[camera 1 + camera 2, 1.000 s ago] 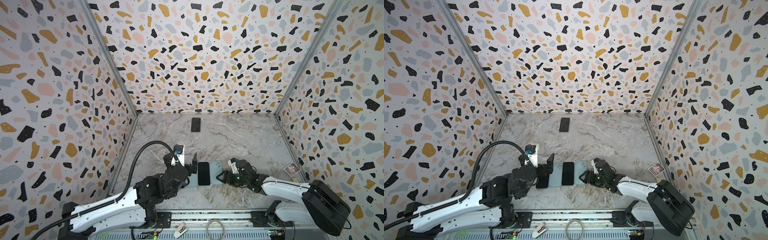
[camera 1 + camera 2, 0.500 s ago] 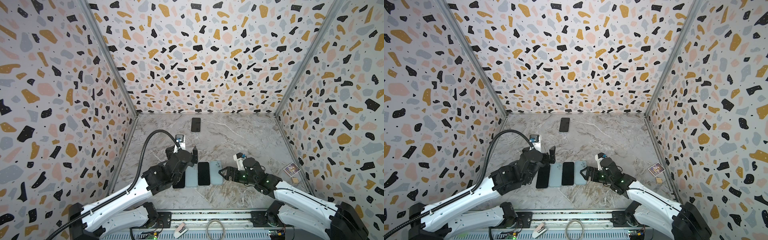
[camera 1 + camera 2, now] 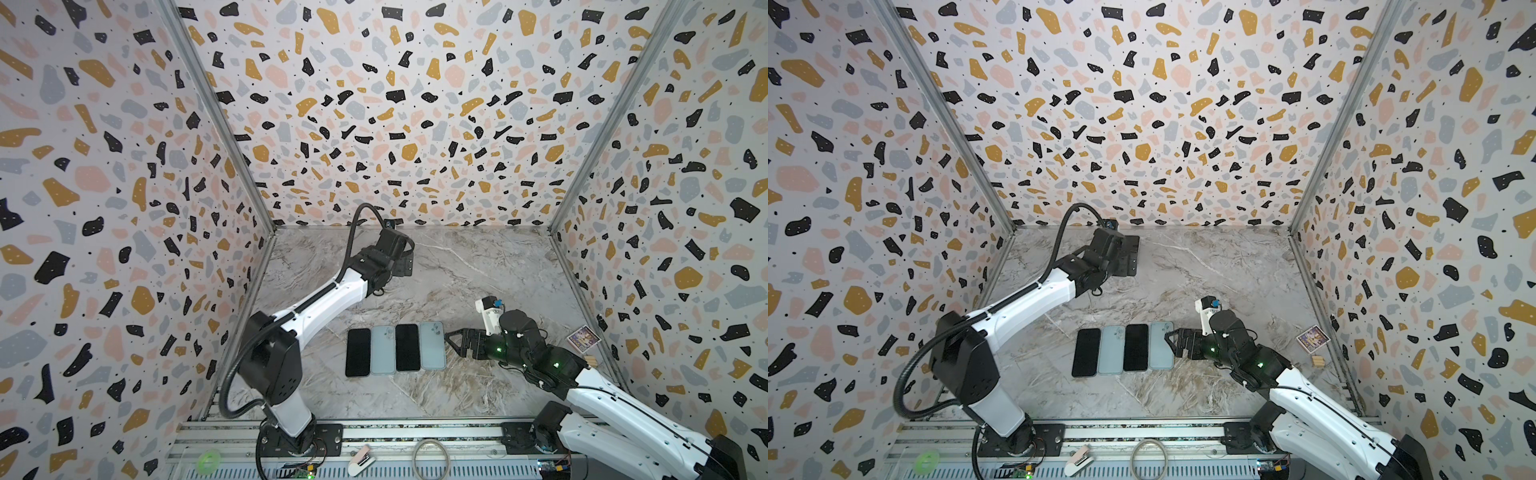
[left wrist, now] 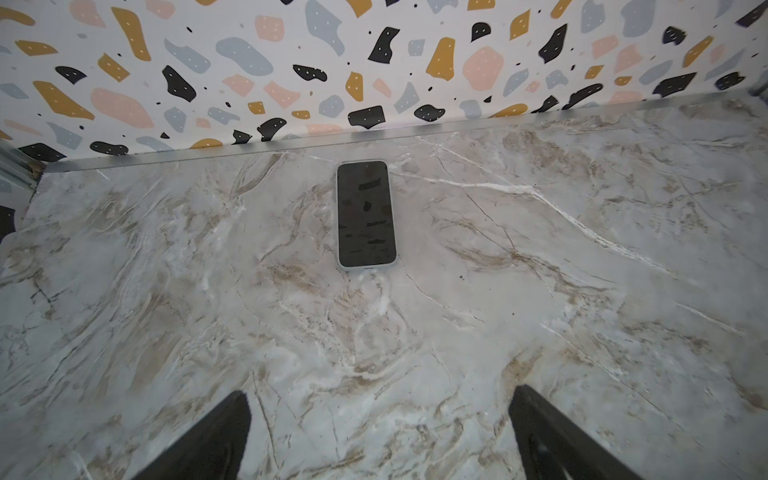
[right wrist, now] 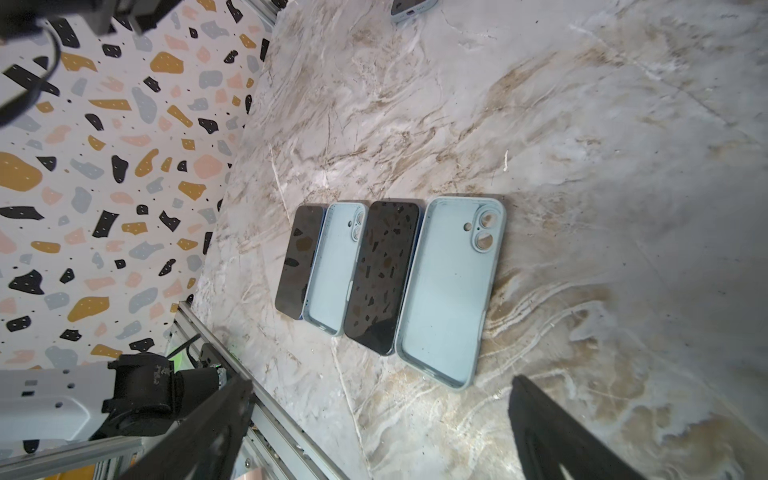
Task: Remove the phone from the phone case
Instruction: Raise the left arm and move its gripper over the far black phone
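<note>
Three terrazzo walls (image 3: 374,104), marble tabletop (image 3: 478,270), cased phone (image 4: 365,216)

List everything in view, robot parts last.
black slab phones without cases: 2, black, front-centre row, first and third from the left in both top views
empty light blue phone cases: 2, light blue, same row, second and fourth
black phone in a light blue case: 1, black and light blue, near the back wall, screen up, seen in the left wrist view
small colourful square card: 1, multicolour, right table edge
small wooden block: 1, tan, beside the card
marble-pattern table: 1, grey-beige, under everything
left claw: 1, black, open, empty, facing the cased phone
right claw: 1, black, open, empty, by the row's right end
</note>
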{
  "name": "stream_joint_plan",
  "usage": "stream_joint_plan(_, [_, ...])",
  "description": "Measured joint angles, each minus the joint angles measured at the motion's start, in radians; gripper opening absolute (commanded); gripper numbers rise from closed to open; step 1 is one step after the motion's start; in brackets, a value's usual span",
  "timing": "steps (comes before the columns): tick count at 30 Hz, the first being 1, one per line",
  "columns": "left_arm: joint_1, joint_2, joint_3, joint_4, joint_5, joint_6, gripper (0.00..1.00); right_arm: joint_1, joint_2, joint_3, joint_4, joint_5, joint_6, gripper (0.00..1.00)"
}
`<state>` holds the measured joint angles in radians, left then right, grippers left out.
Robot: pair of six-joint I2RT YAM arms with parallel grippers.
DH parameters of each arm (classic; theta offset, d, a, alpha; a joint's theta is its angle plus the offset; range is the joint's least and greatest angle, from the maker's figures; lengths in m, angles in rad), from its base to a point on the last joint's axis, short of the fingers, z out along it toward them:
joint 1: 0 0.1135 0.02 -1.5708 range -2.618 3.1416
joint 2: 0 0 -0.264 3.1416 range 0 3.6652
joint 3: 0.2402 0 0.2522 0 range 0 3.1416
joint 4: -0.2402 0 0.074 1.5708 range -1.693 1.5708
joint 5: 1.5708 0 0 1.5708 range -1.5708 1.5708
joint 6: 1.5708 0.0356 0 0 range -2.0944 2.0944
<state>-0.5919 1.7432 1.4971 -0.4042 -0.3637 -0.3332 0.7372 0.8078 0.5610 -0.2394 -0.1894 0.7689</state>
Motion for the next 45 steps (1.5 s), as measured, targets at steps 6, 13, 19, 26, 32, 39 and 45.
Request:
stream_joint_plan(6, [0.056,0.193,0.168,-0.053,0.026,0.032,1.0,0.0,0.003,0.023,-0.026,0.001,-0.026,0.99])
stream_joint_plan(13, [0.105,0.371,0.305,-0.102,0.083,0.057,1.0,0.0,0.004,0.035,-0.039,0.003,-0.038,0.99])
stream_joint_plan(19, [0.131,0.476,0.394,-0.113,0.127,0.064,1.0,0.001,0.029,0.035,-0.035,0.002,-0.038,0.99])
stream_joint_plan(26, [0.146,0.557,0.458,-0.117,0.138,0.064,1.0,0.001,0.079,0.035,-0.003,-0.001,-0.042,1.0])
stream_joint_plan(32, [0.151,0.612,0.503,-0.116,0.145,0.06,1.0,0.001,0.102,0.035,0.009,-0.002,-0.05,1.0])
stream_joint_plan(39, [0.153,0.655,0.533,-0.104,0.158,0.057,1.0,0.001,0.104,0.035,0.019,-0.004,-0.053,1.0])
stream_joint_plan(45, [0.153,0.694,0.557,-0.096,0.169,0.056,1.0,0.001,0.104,0.035,0.031,-0.005,-0.053,1.0])
